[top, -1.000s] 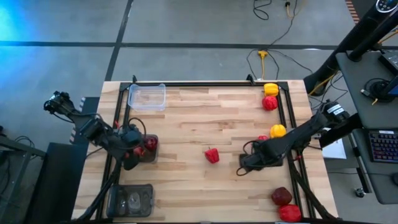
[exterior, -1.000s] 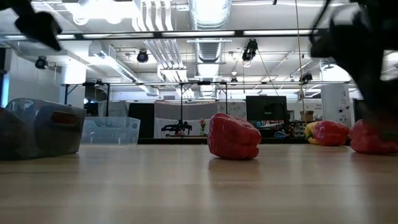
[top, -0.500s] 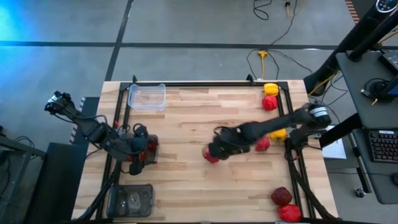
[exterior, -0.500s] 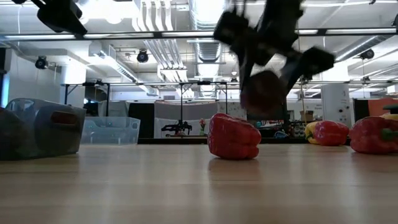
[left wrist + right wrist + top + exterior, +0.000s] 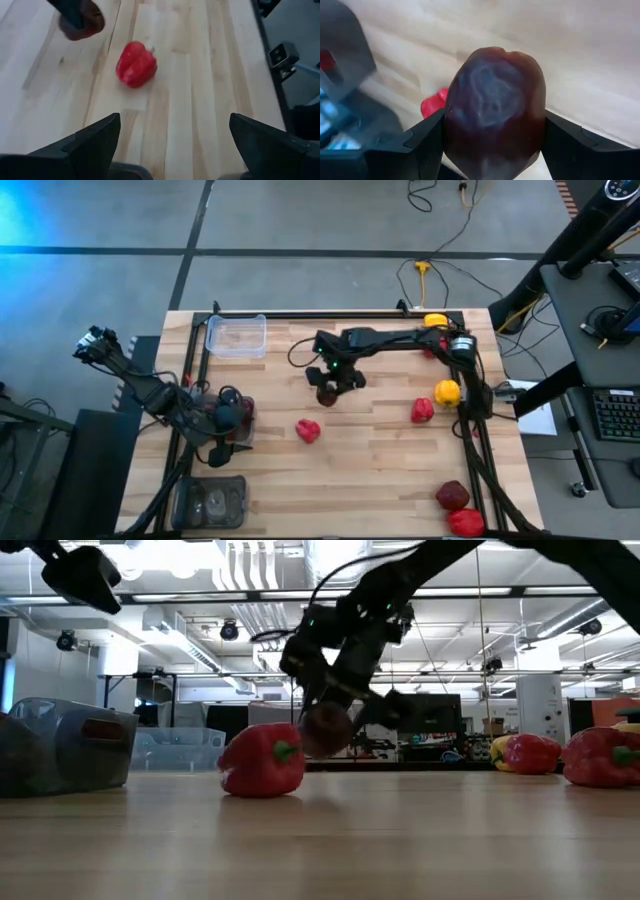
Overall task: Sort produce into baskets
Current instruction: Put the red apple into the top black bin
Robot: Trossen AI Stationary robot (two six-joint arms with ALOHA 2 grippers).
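Right hand (image 5: 328,387) is clamped on a dark maroon pepper (image 5: 494,112) and carrying it above the counter (image 5: 380,470), heading toward the left side where the baskets sit. A loose red pepper (image 5: 308,430) lies just below-left of it on the wood. The dark basket (image 5: 243,420) with red ones inside is further left, right by the left hand (image 5: 222,428), which hangs wide open and empty over it. Clear basket (image 5: 236,336) is off at the far corner.

Worry: the grip looks like it's on the pepper's rounded sides, so a fast swing could squirt it out.

Versus half a second ago, the right hand has moved up-left, and the red pepper got nudged left.
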